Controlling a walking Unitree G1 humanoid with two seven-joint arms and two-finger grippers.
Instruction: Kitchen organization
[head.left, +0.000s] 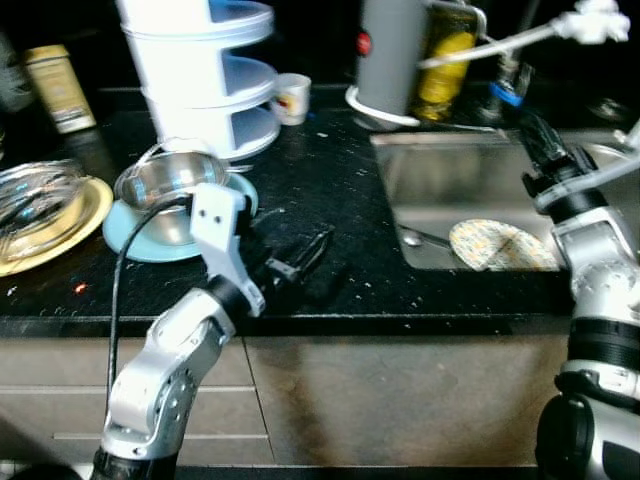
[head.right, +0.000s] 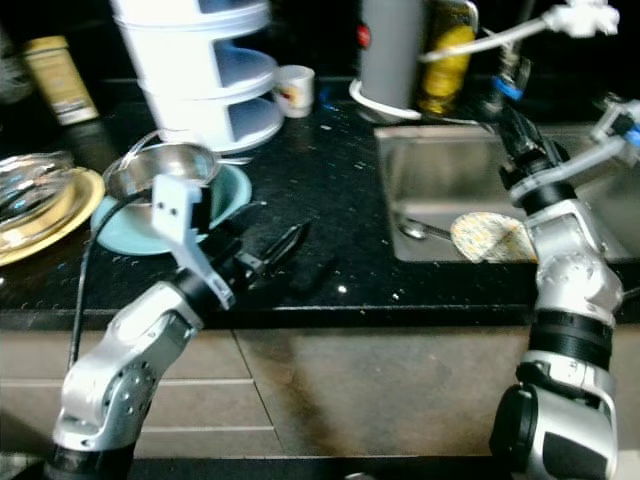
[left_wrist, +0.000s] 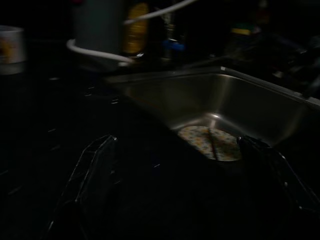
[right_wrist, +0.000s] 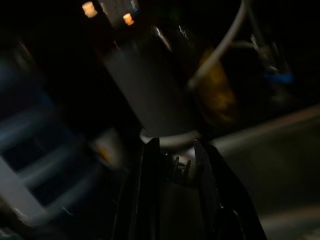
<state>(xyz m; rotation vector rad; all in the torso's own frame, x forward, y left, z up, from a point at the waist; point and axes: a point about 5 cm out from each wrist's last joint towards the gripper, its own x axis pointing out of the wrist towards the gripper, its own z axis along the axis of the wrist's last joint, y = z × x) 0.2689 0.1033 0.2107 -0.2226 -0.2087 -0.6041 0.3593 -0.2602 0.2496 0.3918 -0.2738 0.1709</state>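
A steel bowl (head.left: 170, 180) sits in a light blue plate (head.left: 135, 240) on the black desk (head.left: 320, 190), just behind my left wrist. My left hand (head.left: 300, 262) lies low over the desk in front of that plate, fingers spread wide and holding nothing, pointing toward the sink (head.left: 440, 170). In the sink basin lies a patterned plate (head.left: 500, 245) with a utensil (head.left: 425, 238) beside it. My right hand (head.left: 535, 135) is raised over the sink's far right part, its fingers close together with only a narrow gap, aimed at the grey cylinder (head.left: 390, 50). A white tiered rack (head.left: 205, 70) stands behind the bowl, a small cup (head.left: 292, 98) beside it, and a glass bowl on a yellow plate (head.left: 85, 215) further left.
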